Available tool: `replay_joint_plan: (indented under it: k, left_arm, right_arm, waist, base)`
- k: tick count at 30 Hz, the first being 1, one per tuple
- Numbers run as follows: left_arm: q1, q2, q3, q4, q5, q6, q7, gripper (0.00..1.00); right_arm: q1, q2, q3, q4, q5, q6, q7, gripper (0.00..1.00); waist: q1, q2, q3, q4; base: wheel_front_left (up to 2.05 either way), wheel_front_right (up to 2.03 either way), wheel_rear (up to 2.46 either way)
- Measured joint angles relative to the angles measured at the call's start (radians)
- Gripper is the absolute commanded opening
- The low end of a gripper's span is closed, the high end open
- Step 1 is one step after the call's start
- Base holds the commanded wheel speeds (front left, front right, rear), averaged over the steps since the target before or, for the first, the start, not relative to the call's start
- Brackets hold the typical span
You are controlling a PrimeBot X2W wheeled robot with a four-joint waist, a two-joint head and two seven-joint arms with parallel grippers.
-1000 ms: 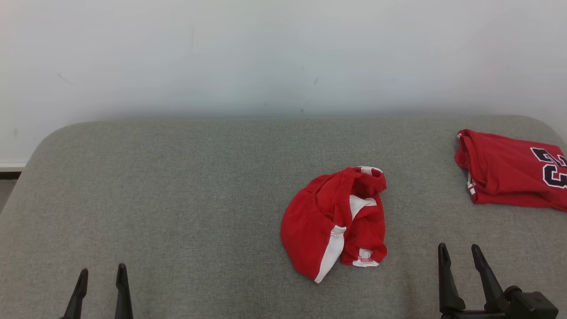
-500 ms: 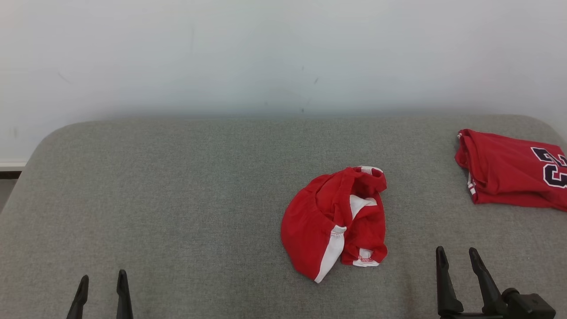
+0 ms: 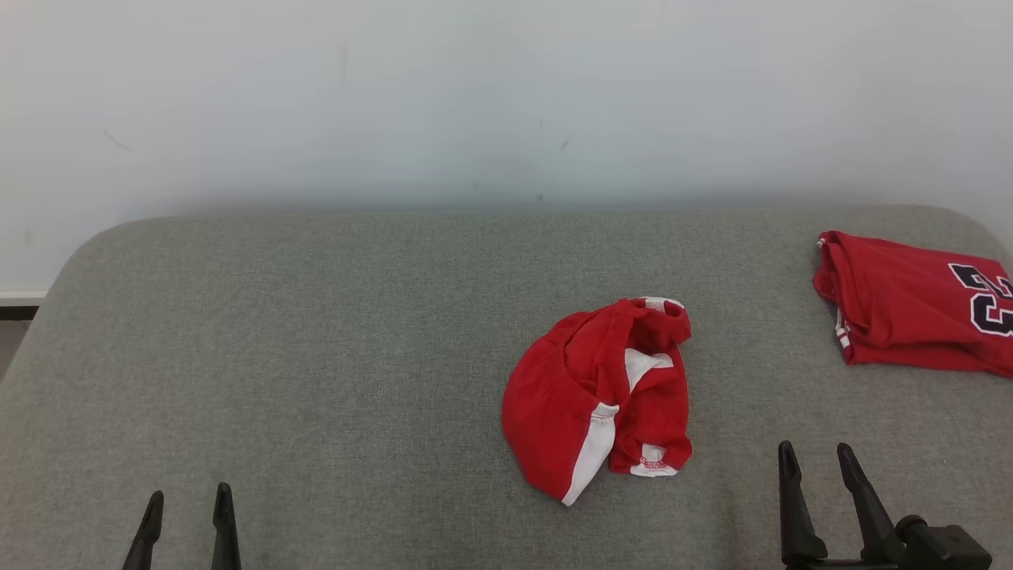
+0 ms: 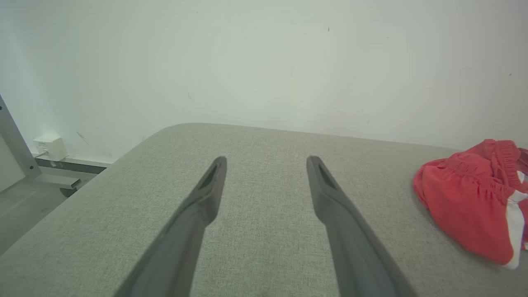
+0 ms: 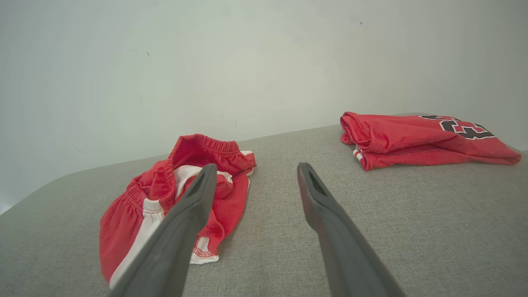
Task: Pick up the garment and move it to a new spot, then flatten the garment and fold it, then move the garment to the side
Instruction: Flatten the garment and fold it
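Observation:
The garment (image 3: 570,396), crumpled red shorts with white side stripes, lies in a heap right of the middle of the grey padded table (image 3: 316,356). My left gripper (image 3: 188,495) hovers open at the near left edge, far left of the heap, with nothing between its fingers. My right gripper (image 3: 815,447) stands open near the front right, a short way right of the heap and apart from it. In the left wrist view the open left gripper (image 4: 266,159) points over bare cloth with the garment (image 4: 466,206) at the right. In the right wrist view the garment (image 5: 119,214) lies left of the right gripper (image 5: 256,165).
A folded red jersey (image 3: 902,317) with dark numbers lies at the table's far right; the right wrist view shows the jersey (image 5: 412,140) too. A white wall stands behind the table. At the left, beyond the rounded table corner, there is floor and a metal frame leg (image 4: 16,144).
Both grippers have sunk slightly. The garment and the jersey have not moved.

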Motion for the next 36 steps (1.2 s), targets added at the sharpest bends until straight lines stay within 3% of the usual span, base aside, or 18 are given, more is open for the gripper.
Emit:
replay_joint_plan:
  k: [15,29,36]
  left_arm:
    - [0.000,0.012,-0.007,0.011,0.010,-0.033,0.000,1.00]
    - [0.000,0.027,-0.016,0.011,0.007,-0.025,0.000,1.00]
    - [-0.078,0.029,-0.084,0.005,0.029,-0.036,0.028,1.00]
  right_arm:
    - [0.000,0.000,0.000,0.006,0.000,0.000,0.000,1.00]
    - [0.002,0.000,0.002,0.006,0.000,0.000,0.000,1.00]
    - [-0.002,0.000,0.014,0.007,0.000,0.000,0.000,1.00]
  waist:
    - [0.0000,0.0000,-0.004,-0.001]
    - [0.0000,0.0000,-0.006,-0.001]
    - [0.0000,0.0000,0.006,-0.010]
  base:
    - [0.00,0.00,0.00]
    - [0.00,0.00,0.00]
    - [0.00,0.00,0.00]
